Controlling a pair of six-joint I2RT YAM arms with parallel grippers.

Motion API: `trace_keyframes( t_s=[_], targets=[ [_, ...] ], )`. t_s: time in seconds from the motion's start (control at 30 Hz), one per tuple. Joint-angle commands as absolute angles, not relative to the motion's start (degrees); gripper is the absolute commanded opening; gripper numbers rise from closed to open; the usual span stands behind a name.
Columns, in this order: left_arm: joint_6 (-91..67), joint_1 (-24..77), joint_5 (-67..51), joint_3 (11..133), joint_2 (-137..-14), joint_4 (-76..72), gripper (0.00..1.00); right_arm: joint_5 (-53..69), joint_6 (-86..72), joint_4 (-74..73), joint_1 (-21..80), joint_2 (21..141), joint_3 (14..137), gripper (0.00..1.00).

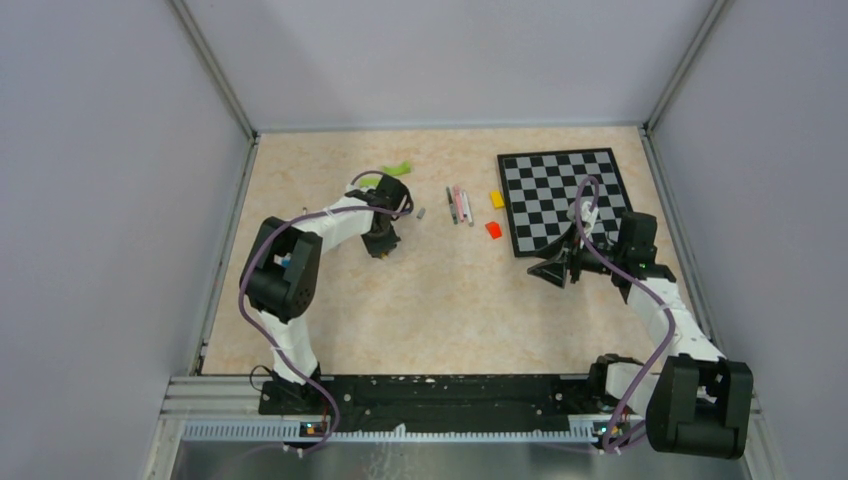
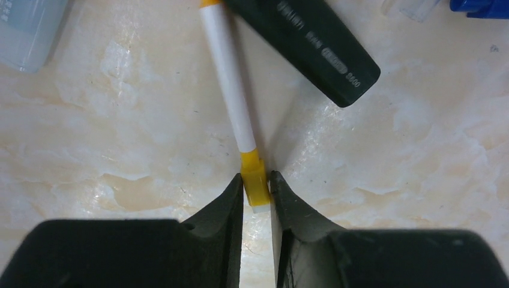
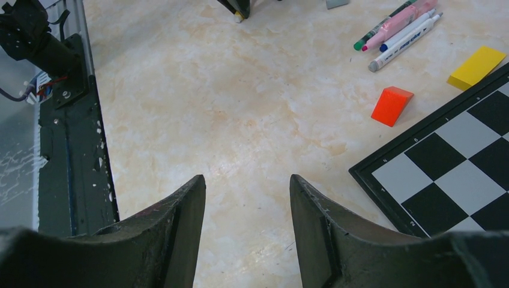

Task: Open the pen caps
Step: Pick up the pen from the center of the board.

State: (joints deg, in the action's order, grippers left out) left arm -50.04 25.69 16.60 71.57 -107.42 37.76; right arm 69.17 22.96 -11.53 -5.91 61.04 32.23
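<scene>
In the left wrist view a thin pen with a white barrel point(image 2: 231, 90) lies on the table, pointing toward the camera. My left gripper point(image 2: 257, 183) is shut on its yellow cap point(image 2: 252, 174), down at the table surface; it also shows in the top view point(image 1: 382, 243). A black highlighter point(image 2: 306, 42) lies just right of the pen. Several more pens point(image 1: 460, 205) lie in a bunch mid-table and show in the right wrist view point(image 3: 396, 33). A small grey cap point(image 1: 421, 213) lies beside them. My right gripper point(image 3: 247, 186) is open and empty above bare table point(image 1: 553, 270).
A chessboard point(image 1: 565, 200) lies at the back right, its corner beside my right gripper point(image 3: 444, 174). An orange block point(image 3: 391, 105) and a yellow block point(image 3: 476, 66) lie left of it. Green curved pieces point(image 1: 392, 170) lie behind the left arm. A pale blue item point(image 2: 24, 30) lies left of the pen.
</scene>
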Motion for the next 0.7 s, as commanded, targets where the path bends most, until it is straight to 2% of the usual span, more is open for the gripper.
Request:
trace_keyframes(
  t_s=[0.0, 0.23, 0.47, 0.67],
  targets=[
    [-50.2, 25.9, 17.9, 72.4, -107.5, 39.3, 0.22, 71.6, 24.7, -9.6, -6.6, 59.6, 32.6, 0.53],
    [-48.8, 26.2, 17.5, 70.4, -101.1, 39.7, 0.11, 71.6, 25.0, -9.8, -6.6, 59.8, 32.4, 0.53],
    [-46.5, 26.8, 15.1, 65.4, -91.9, 39.5, 0.08, 71.7, 25.7, -10.4, -6.6, 59.8, 32.6, 0.53],
    [-39.1, 27.4, 4.3, 59.0, -82.8, 32.8, 0.03, 72.2, 25.7, -10.9, -6.6, 59.8, 32.6, 0.53]
  ],
)
